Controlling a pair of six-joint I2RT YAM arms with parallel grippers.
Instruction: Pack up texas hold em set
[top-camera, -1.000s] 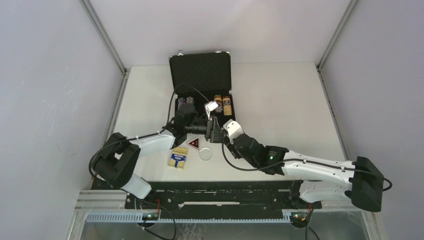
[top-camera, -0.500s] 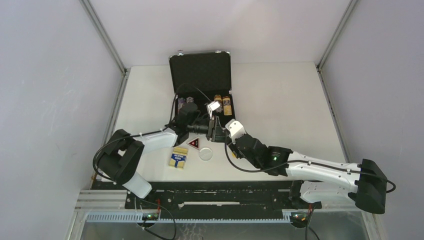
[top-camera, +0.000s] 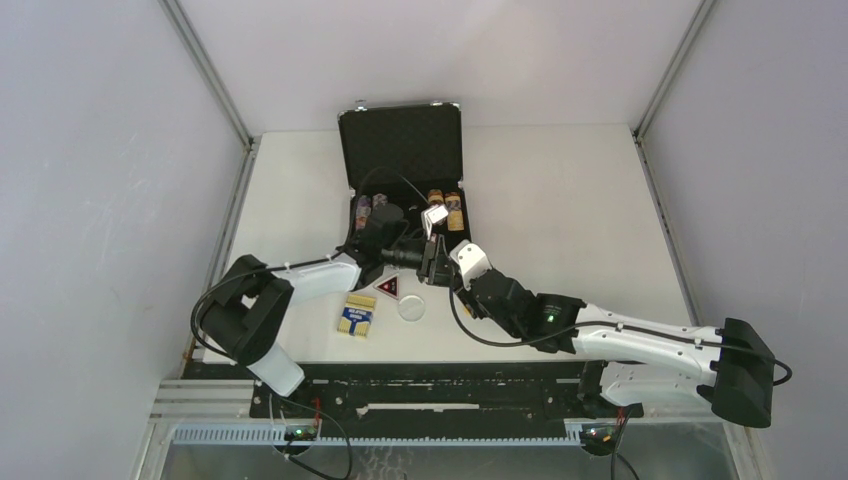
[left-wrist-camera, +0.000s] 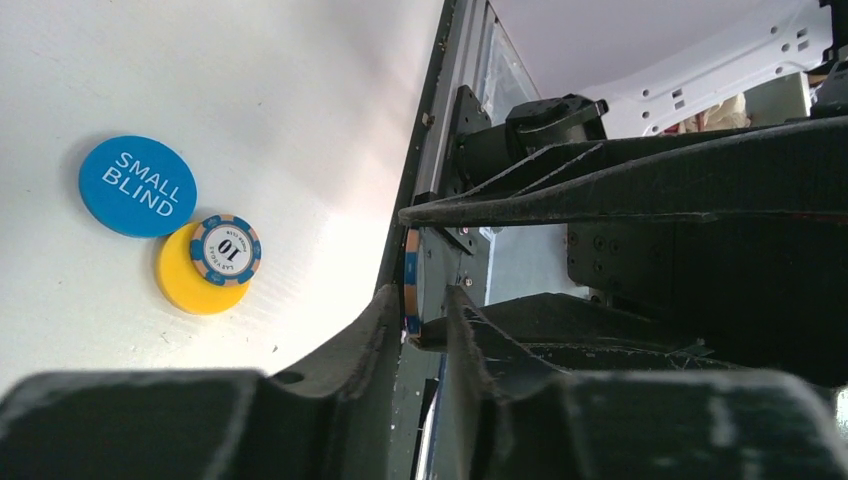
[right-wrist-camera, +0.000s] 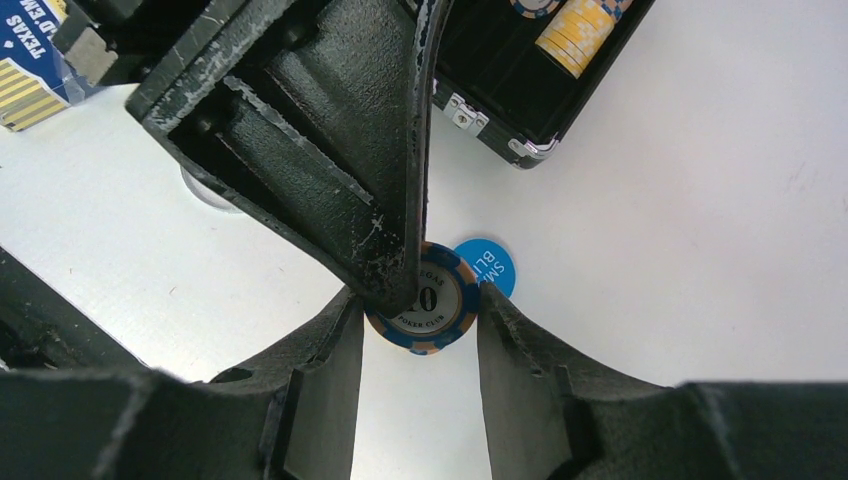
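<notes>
Fingers of the right gripper (right-wrist-camera: 418, 310) pinch a blue-orange poker chip (right-wrist-camera: 447, 296) by the briefcase (top-camera: 402, 150). Around it sit the left gripper (left-wrist-camera: 422, 305) fingers, close together; squeezing or not, cannot tell.

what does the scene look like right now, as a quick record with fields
held item: poker chip marked 10, gripped by its rim in the right end effector
left end effector: one finger on each side of that chip's faces, grip unclear
briefcase: open, chip stacks inside
on table: blue small blind disc; yellow disc with a second 10 chip lying on it
not packed: card box, triangular token, white disc
</notes>
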